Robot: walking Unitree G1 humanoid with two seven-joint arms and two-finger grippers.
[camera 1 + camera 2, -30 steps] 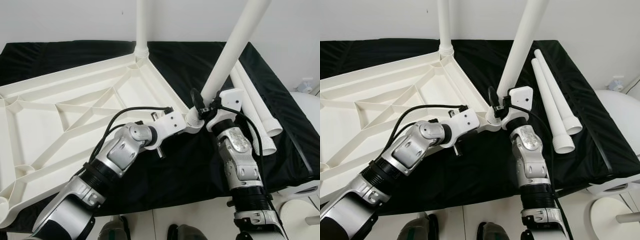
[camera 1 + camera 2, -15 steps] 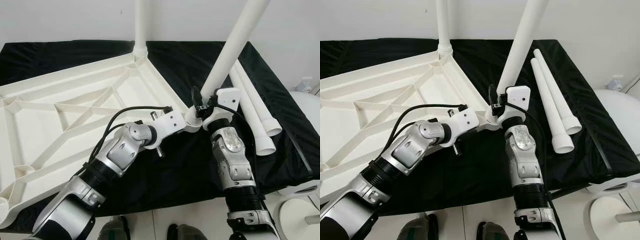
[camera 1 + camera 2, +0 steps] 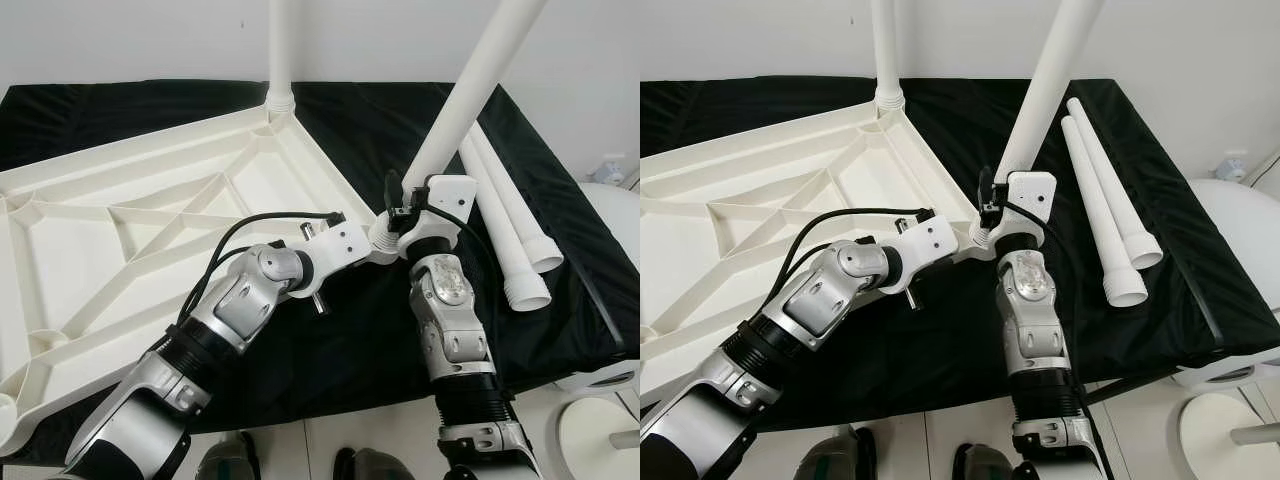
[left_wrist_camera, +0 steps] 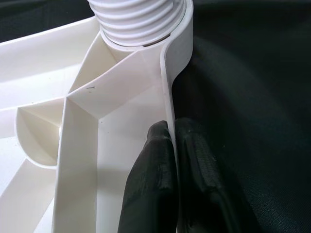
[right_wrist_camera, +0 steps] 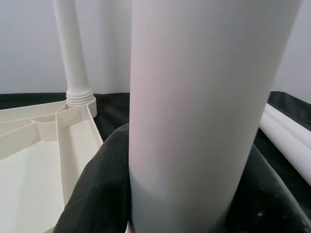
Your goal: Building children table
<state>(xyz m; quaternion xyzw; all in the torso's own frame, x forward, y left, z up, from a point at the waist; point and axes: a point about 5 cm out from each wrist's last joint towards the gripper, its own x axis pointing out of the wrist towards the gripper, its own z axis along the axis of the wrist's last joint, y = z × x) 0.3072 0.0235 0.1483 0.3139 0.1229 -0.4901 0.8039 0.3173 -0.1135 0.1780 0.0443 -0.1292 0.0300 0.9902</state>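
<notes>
So the upside-down table (image 3: 130, 230) lies on a black cloth (image 3: 380, 340), one leg (image 3: 281, 50) in its far corner socket. Left end effector (image 4: 171, 145) pinches the rim; right end effector (image 5: 194, 204) clamps a second leg (image 3: 470, 90) at the near corner. Two spare legs (image 3: 515, 225) lie alongside.

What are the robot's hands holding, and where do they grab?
The left gripper pinches the upside-down white plastic tabletop by its edge wall. The right gripper clasps the long white leg tube near its lower end.

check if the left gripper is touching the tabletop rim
Touching. The left wrist view shows the left gripper with a black finger pressed on each side of the tabletop rim.
</notes>
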